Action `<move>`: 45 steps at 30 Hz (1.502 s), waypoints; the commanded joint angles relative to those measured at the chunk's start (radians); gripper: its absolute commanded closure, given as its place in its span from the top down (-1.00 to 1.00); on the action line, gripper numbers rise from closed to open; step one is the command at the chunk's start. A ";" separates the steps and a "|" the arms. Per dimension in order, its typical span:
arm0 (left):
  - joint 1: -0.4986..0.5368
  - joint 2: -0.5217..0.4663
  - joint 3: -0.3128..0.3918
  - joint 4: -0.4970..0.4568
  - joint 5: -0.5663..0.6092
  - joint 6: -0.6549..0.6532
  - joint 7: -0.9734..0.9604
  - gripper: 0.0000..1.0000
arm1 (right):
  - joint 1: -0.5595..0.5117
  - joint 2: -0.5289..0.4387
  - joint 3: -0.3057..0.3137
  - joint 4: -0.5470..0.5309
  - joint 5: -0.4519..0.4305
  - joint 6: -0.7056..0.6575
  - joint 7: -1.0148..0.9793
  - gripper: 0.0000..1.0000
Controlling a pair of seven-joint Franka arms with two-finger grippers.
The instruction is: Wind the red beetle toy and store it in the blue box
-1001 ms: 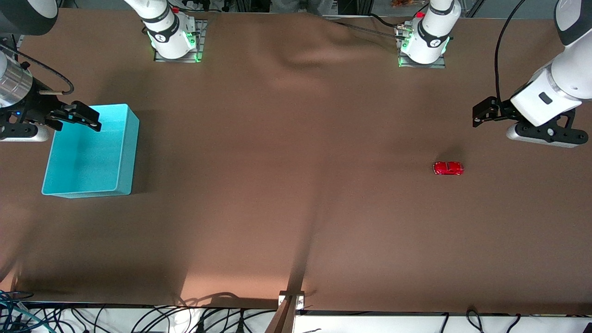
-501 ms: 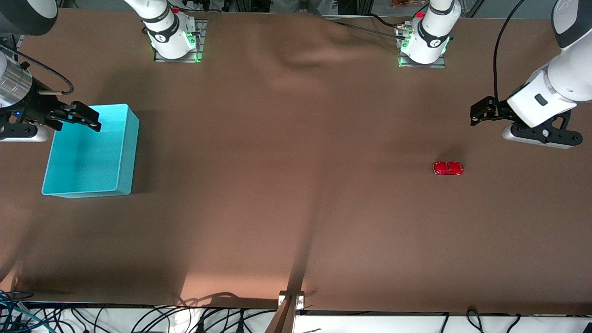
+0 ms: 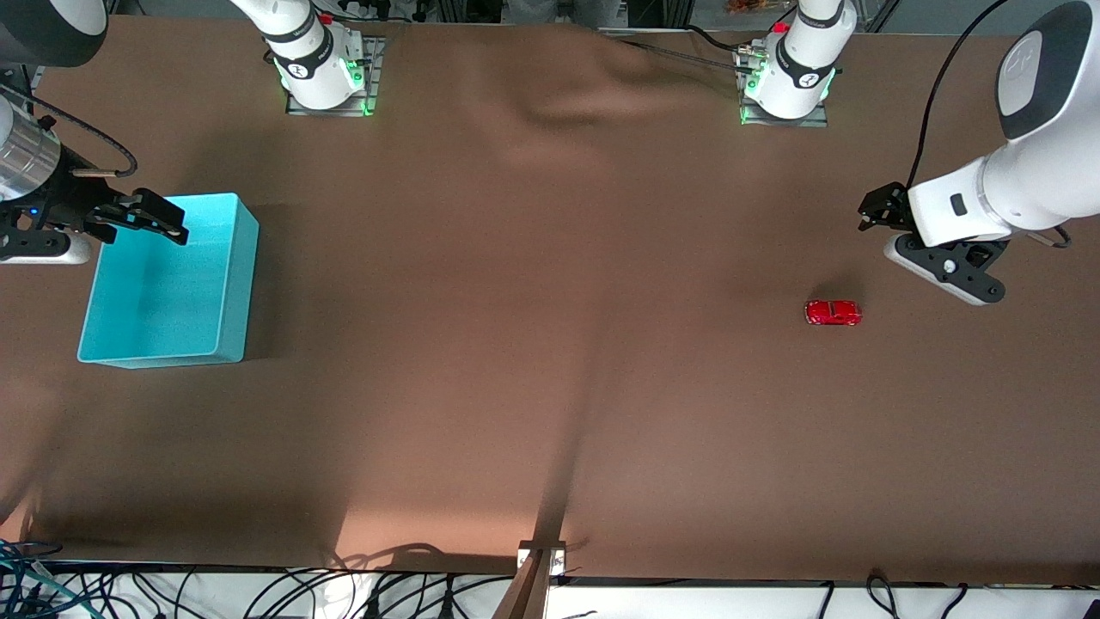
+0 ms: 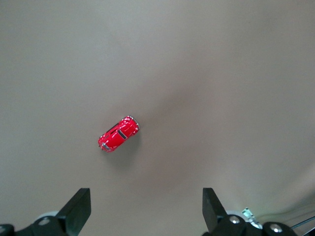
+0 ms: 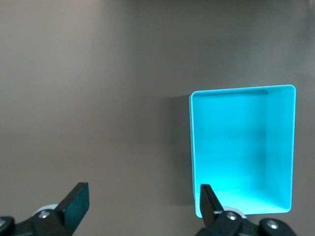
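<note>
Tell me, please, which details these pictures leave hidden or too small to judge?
- Red beetle toy: any winding mechanism is too small in every view.
- Blue box: the right end effector overlaps one corner in the front view.
- Left end effector: only its fingertips show in the left wrist view.

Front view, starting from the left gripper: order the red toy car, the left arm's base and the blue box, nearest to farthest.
From the open left gripper:
1. Tiny glossy red beetle toy car, on the table close by.
2. Left arm's white base, at the robots' edge.
3. Light-blue plastic box, at the right arm's end.
</note>
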 commanded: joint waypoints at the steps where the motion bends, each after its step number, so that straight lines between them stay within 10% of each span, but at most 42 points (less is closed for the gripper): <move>1: 0.014 -0.012 -0.001 -0.088 0.027 0.094 0.150 1.00 | 0.000 0.002 -0.002 0.010 0.002 -0.005 -0.009 1.00; 14: 0.086 0.029 -0.001 -0.336 0.082 0.439 0.481 1.00 | 0.000 0.000 -0.002 0.011 0.002 -0.017 -0.003 1.00; 45: 0.161 0.258 -0.001 -0.461 0.123 0.849 0.951 1.00 | 0.000 0.000 -0.002 0.011 0.002 -0.017 -0.003 1.00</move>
